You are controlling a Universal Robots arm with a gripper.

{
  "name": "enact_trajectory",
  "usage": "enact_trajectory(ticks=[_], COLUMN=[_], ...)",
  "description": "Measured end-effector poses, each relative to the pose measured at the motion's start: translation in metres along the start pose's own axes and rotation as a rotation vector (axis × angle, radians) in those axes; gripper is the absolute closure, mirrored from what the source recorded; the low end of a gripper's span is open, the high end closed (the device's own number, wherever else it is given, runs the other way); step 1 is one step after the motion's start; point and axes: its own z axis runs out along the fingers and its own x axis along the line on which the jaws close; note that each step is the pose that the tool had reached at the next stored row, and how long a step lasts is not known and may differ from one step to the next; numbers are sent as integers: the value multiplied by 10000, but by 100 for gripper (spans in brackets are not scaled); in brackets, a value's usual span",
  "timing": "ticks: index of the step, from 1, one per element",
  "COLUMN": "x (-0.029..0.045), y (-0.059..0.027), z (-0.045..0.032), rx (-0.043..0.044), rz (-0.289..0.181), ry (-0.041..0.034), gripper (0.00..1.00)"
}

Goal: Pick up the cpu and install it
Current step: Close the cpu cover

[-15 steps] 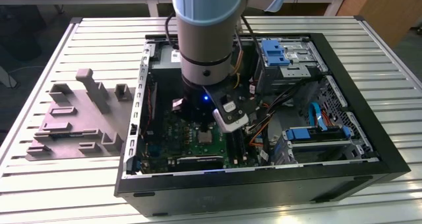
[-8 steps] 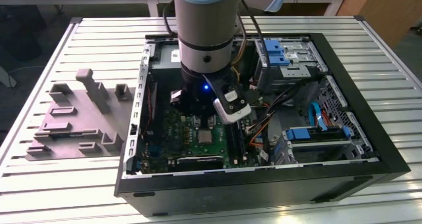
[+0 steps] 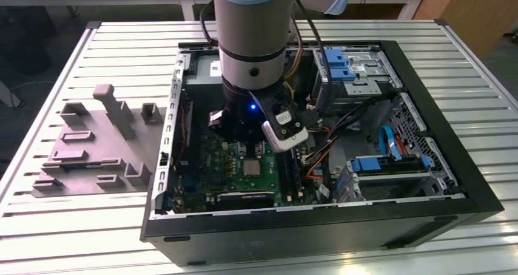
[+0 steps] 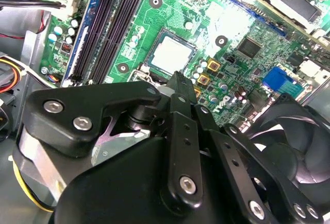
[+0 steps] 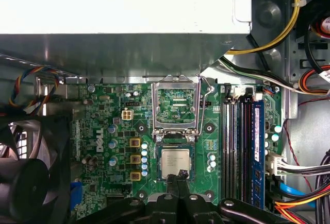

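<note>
In the exterior view the arm point(image 3: 252, 50) stood down inside the open computer case point(image 3: 324, 226) on the slatted bench point(image 3: 73, 226), and its bulk hid the hand itself. There the cpu point(image 3: 252, 167) was a small pale square on the green motherboard point(image 3: 212, 166), hard to make out. Both wrist views showed it more plainly: the cpu point(image 5: 175, 163) point(image 4: 173, 55) lay flat in its socket, with the metal load frame point(image 5: 177, 106) swung up and open beside it in the first wrist view. The hand point(image 5: 179, 176) hung just above the chip's near edge, its fingertips drawn close together with nothing between them; whether they touched the chip could not be told. In the second wrist view the hand's black linkages covered the socket's near side. A fan point(image 5: 31, 177) was cut off at the frame edge. The grey-purple tray point(image 3: 93, 150) lay on the bench beside the case.
</note>
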Motion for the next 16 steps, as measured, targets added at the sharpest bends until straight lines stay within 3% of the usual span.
enact_trajectory(ticks=[8, 16], x=[0, 0], y=[0, 0], z=[-1, 4], rx=[1, 10], rz=[-69, -1487], ry=[0, 9], gripper=[89, 89])
